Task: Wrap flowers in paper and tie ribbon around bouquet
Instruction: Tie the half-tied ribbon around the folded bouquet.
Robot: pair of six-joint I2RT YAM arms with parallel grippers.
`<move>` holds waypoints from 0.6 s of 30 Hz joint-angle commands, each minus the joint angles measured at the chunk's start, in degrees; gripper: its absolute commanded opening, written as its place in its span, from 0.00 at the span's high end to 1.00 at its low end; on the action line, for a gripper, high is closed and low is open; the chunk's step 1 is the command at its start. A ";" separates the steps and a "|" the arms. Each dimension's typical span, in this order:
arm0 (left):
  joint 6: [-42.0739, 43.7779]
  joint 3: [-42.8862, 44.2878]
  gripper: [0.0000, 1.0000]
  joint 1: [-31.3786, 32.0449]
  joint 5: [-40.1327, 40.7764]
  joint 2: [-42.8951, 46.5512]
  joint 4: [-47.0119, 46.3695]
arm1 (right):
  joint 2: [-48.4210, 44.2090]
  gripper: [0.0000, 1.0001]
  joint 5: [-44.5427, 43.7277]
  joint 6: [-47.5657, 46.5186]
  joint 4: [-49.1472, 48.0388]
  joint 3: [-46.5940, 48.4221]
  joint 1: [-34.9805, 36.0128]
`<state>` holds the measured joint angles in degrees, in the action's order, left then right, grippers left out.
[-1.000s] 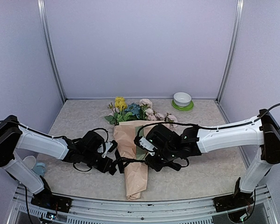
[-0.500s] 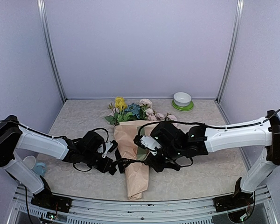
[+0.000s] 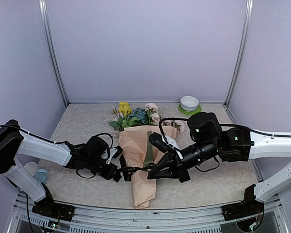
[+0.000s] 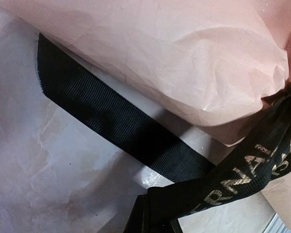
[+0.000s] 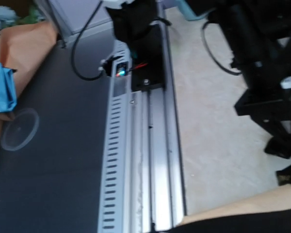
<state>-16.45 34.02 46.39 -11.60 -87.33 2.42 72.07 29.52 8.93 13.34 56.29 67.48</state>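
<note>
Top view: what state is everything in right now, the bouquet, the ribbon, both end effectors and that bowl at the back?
Bouquet: wrapped, lying flat, flowers at the far end.
Ribbon: stretched across the bouquet, no bow visible.
Left end effector: shut on the ribbon.
Right end effector: shut, tip at the ribbon; grip unclear.
Bowl: upright on a green saucer, apart from the bouquet.

- Left arm (image 3: 43, 149): white link, black joint housings, black cable (image 3: 103, 135) looping behind the black left gripper (image 3: 122, 173).
- Right arm (image 3: 276, 144): same white-and-black build, green lights (image 3: 196, 130) behind the right gripper (image 3: 151, 172).
</note>
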 commanded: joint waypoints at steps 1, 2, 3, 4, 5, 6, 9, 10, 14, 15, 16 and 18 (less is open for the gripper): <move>0.46 1.00 1.00 0.28 -0.16 -0.51 0.40 | 3.96 0.85 4.88 -0.13 0.44 -0.64 0.54; 0.46 0.97 1.00 0.28 -0.12 -0.49 0.46 | 5.76 0.66 5.75 -0.70 3.55 0.83 0.54; 0.45 0.96 1.00 0.28 -0.11 -0.43 0.53 | 7.54 0.37 5.91 -1.51 7.31 2.35 0.59; 0.58 1.04 1.00 0.28 -0.17 -0.39 0.57 | 8.56 0.17 4.50 -2.41 10.10 3.17 0.67; 0.62 1.05 1.00 0.28 -0.25 -0.43 0.57 | 8.68 0.09 -0.73 -3.11 12.12 3.38 0.76; 0.62 1.05 1.00 0.28 -0.22 -0.39 0.57 | 7.82 0.04 -6.45 -3.64 13.19 2.81 0.66; 0.63 1.03 1.00 0.28 -0.19 -0.21 0.57 | 1.82 0.00 -24.02 -0.01 8.54 -2.49 -3.47; 0.59 0.97 1.00 0.28 -0.21 -0.17 0.64 | 0.07 0.00 -24.58 4.69 5.64 -4.85 -8.07; 0.58 0.97 1.00 0.35 -0.02 0.07 0.75 | -2.31 0.00 -14.07 16.79 -8.51 -15.18 -20.21; 0.47 0.92 1.00 0.33 0.11 0.21 0.75 | -2.15 0.00 -15.89 18.43 -9.75 -16.41 -20.25; 0.45 0.83 1.00 0.32 0.09 0.33 0.75 | -2.01 0.00 -17.42 19.72 -10.73 -17.35 -20.36; 0.50 0.79 1.00 0.32 -0.13 0.49 0.75 | -1.04 0.01 -19.66 22.44 -13.78 -18.97 -20.38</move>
<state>-16.45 34.04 46.41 -11.60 -87.33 2.44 70.28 13.47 22.24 8.97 40.88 46.37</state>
